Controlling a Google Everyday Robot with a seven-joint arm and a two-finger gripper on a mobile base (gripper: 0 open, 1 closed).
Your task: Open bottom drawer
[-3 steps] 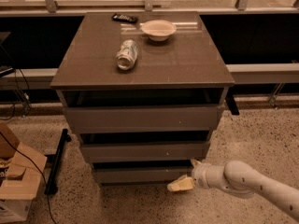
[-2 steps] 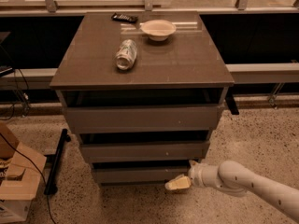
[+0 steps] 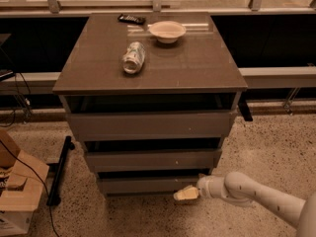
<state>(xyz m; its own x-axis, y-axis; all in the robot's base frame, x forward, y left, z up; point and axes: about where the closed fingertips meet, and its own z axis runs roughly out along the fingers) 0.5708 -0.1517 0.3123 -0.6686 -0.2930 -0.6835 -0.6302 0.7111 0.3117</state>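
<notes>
Finds the gripper a shade further toward 9 o'clock than a second ago, with little else changed. Places it low at 5 o'clock in the view, reaching in from 4 o'clock, tip at the lower right end of the bottom drawer. Has the fingers apart, not clamped. Cannot tell whether touching the front or only just beside it.

Shows the bottom drawer at 6 o'clock on the cabinet, lowest of three, plain and handleless, with a dark gap above, looking shut or barely out. Leaves a can lying on its side on top toward 11 o'clock, a bowl at 12 o'clock and a dark flat object beyond the can.

Reads as the approach for a purchase, pull not yet made. Risks skidding free of a smooth, handleless front when held at one corner. Risks skewing the drawer on its runners, and jamming it, by pulling from the 3 o'clock end alone. Risks rocking the cabinet with a hard tug and rolling the can toward an edge. Risks hooking the middle drawer instead if raised toward 12 o'clock.
</notes>
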